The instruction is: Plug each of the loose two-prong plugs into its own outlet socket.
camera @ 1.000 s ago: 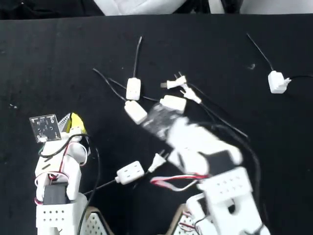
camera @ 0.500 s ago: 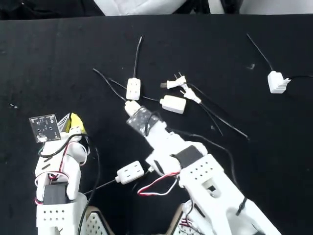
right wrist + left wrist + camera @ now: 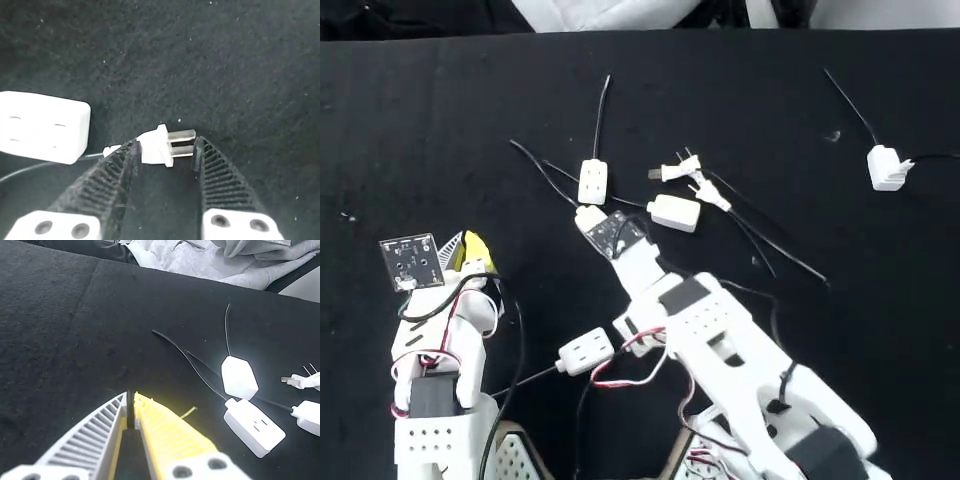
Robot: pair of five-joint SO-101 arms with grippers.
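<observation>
In the right wrist view a white two-prong plug (image 3: pixel 162 145) lies on the black table, its prongs pointing away from a white outlet socket (image 3: pixel 42 127) beside it. My right gripper (image 3: pixel 166 145) is open, one black finger on each side of the plug. In the high view the right arm (image 3: pixel 680 310) stretches over the table's middle and hides that plug; a socket (image 3: pixel 587 352) lies just beside it. My left gripper (image 3: pixel 468 250) (image 3: pixel 129 397) is shut on nothing at the near left.
Further sockets lie at mid-table (image 3: pixel 592 182) (image 3: pixel 675 212), with two loose plugs (image 3: pixel 675 170) (image 3: pixel 710 192) beside them. Another white plug (image 3: pixel 888 167) sits far right. Thin black cords trail across the table. Grey cloth (image 3: pixel 225 260) lies beyond the far edge.
The right arm has swung left and come down over the table's middle, covering the plug that lay beside the near socket. The left arm has not moved.
</observation>
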